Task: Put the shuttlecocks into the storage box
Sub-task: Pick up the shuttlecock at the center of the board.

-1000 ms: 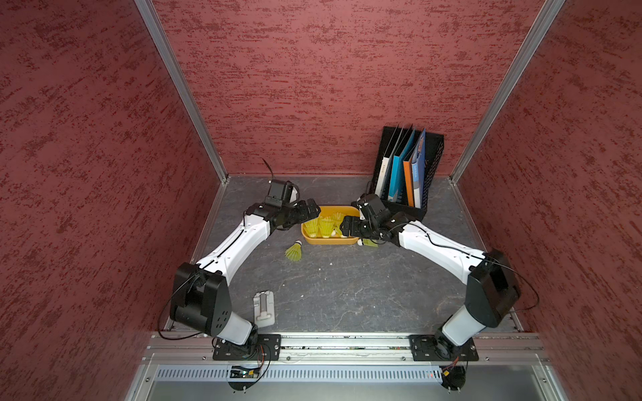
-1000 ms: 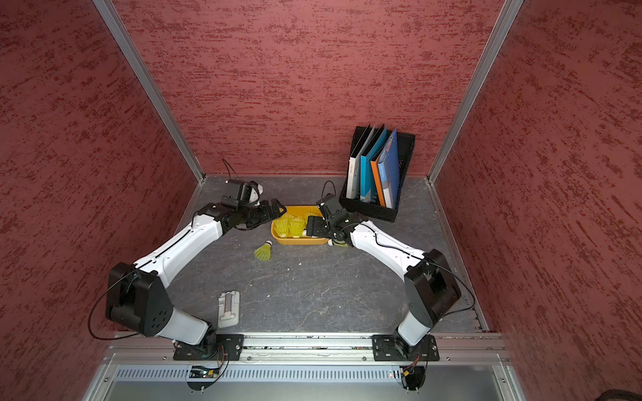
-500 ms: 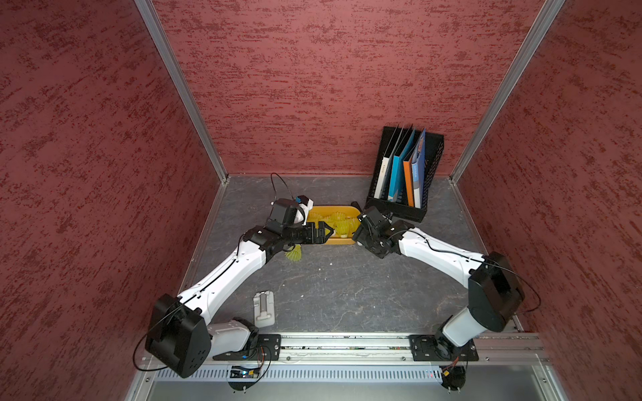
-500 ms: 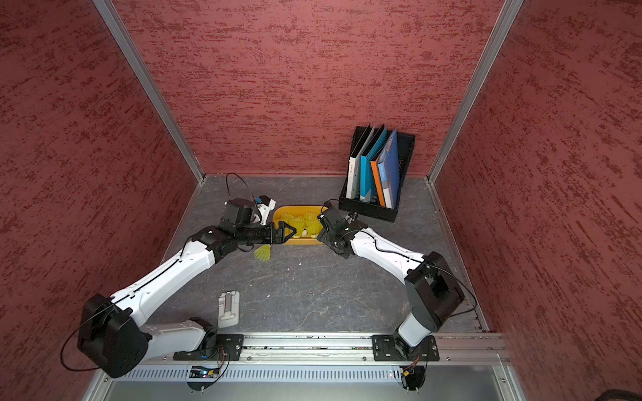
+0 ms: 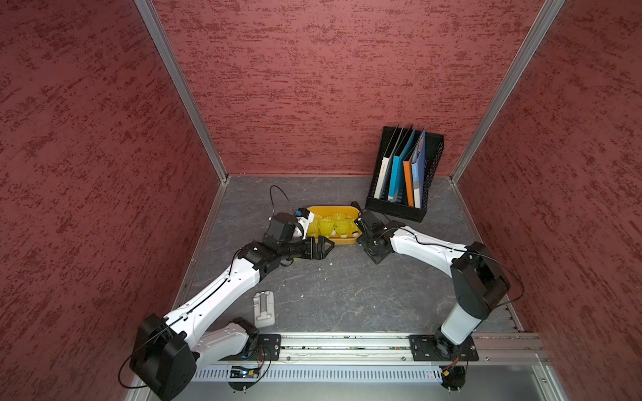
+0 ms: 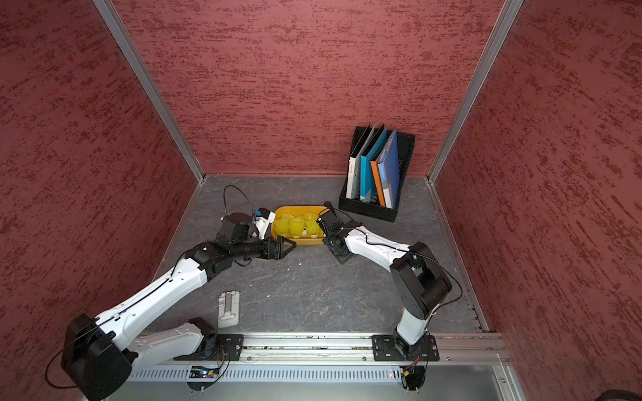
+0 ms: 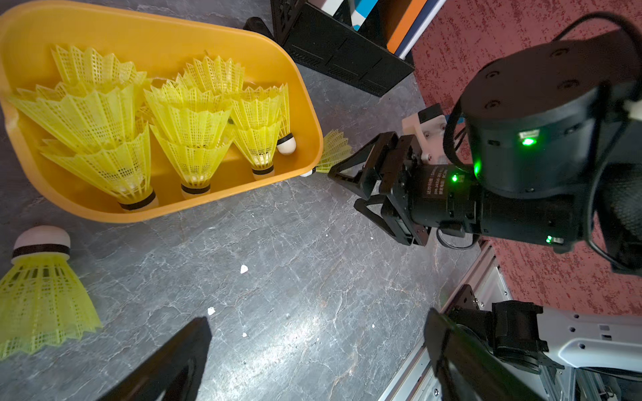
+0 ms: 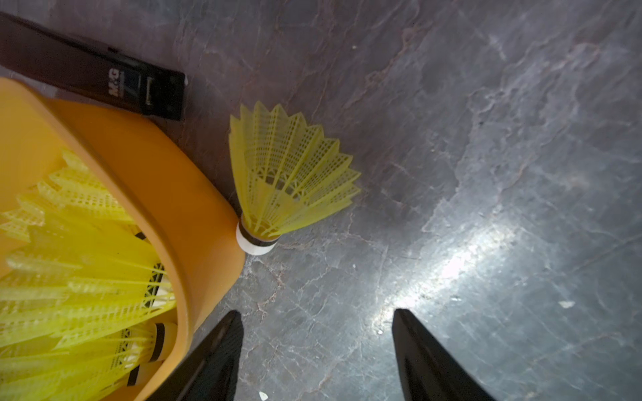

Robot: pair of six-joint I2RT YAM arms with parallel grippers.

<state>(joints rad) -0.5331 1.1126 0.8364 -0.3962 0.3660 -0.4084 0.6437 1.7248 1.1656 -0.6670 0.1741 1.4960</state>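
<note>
The orange storage box (image 5: pixel 314 212) (image 6: pixel 280 217) (image 7: pixel 166 31) (image 8: pixel 163 180) holds several yellow-green shuttlecocks (image 5: pixel 328 225) (image 6: pixel 295 225) (image 7: pixel 187 125). One loose shuttlecock (image 7: pixel 38 288) lies on the floor in front of the box, off to the side of my open left gripper (image 5: pixel 328 247) (image 6: pixel 290 245) (image 7: pixel 316 347), which has only bare floor between its fingers. Another shuttlecock (image 8: pixel 288 173) (image 7: pixel 335 151) lies against the box's right corner. My right gripper (image 5: pixel 359 231) (image 6: pixel 323 229) (image 8: pixel 316 323) (image 7: pixel 351 189) points at it, open, with nothing between its fingers.
A black mesh file rack (image 5: pixel 432 152) (image 6: pixel 406 149) with folders stands at the back right, its base close behind the box (image 7: pixel 340 52). A small pale grey part (image 5: pixel 264 307) (image 6: pixel 229 307) lies on the floor near the front rail. Red walls close in three sides.
My left arm has swung off the box and is now over the floor in front of it. My right gripper has drawn back to the box's right corner and its jaws have narrowed.
</note>
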